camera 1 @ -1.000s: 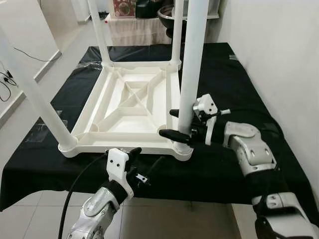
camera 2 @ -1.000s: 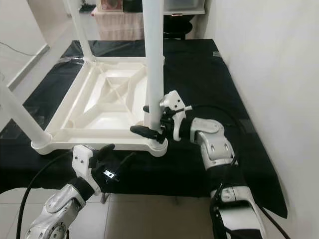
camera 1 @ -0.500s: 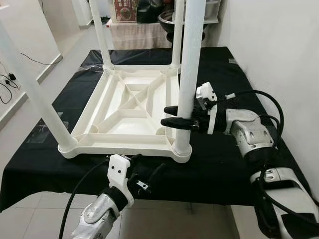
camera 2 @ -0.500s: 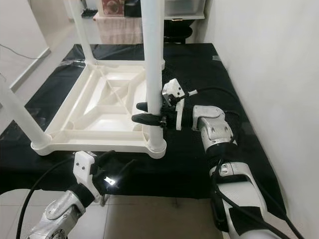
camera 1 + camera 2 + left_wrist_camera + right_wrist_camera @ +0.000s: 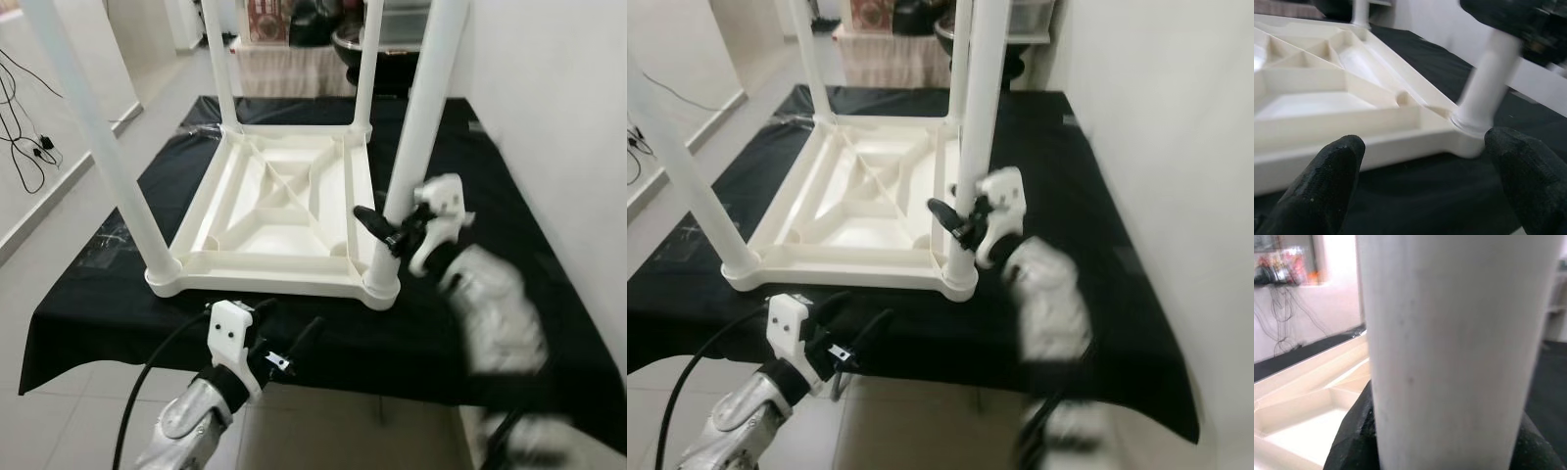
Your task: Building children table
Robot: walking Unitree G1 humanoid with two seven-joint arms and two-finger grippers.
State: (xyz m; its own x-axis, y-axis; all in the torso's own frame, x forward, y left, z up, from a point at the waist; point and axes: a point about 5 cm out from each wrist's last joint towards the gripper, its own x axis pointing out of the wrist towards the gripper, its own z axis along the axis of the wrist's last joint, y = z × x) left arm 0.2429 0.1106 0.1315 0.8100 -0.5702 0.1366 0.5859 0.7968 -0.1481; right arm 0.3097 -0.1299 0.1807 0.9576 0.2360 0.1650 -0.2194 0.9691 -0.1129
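Right gripper (image 5: 390, 231) clamps white table leg (image 5: 419, 137) — upright.

I see the upturned children's table (image 5: 279, 211) as smooth white plastic with a soft sheen, its legs (image 5: 421, 127) the same. A matt black cloth (image 5: 509, 196) covers the tabletop, slightly wrinkled at its edges. My left tool (image 5: 1420, 181) has matt, finely grained black fingers (image 5: 1322, 183); its mount (image 5: 227, 333) looks like white plastic.
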